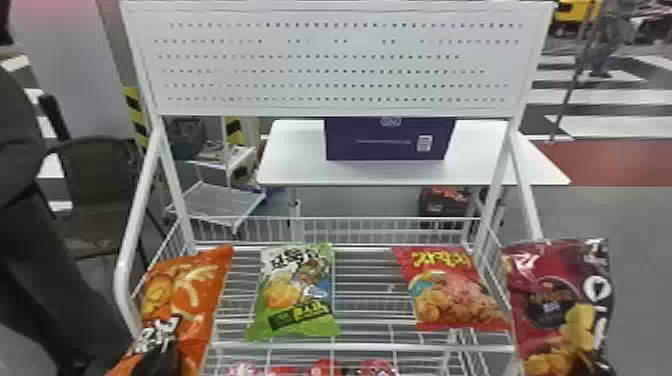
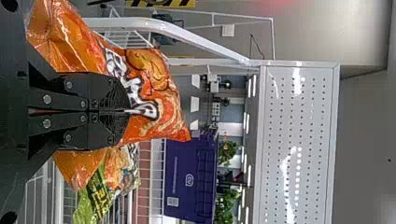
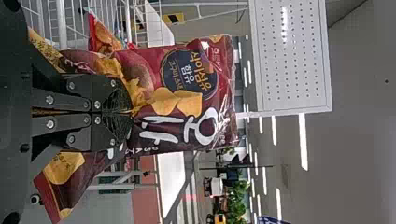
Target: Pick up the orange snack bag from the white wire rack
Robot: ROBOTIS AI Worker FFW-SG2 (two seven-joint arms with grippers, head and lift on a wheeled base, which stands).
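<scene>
At the bottom left of the head view, the black two-fingered left gripper [image 1: 159, 356] pinches the shiny orange snack bag [image 1: 187, 292]. The black right gripper [image 3: 114, 112] clamps a maroon plastic snack bag [image 1: 542, 305], lower right of the head view. Between them, a green-and-white snack bag [image 1: 295, 295] and a red snack bag [image 1: 450, 295] lie on the white wire rack [image 1: 370, 346]. Beyond, a purple box [image 1: 380, 140] sits on a white table [image 1: 295, 165], upper centre.
</scene>
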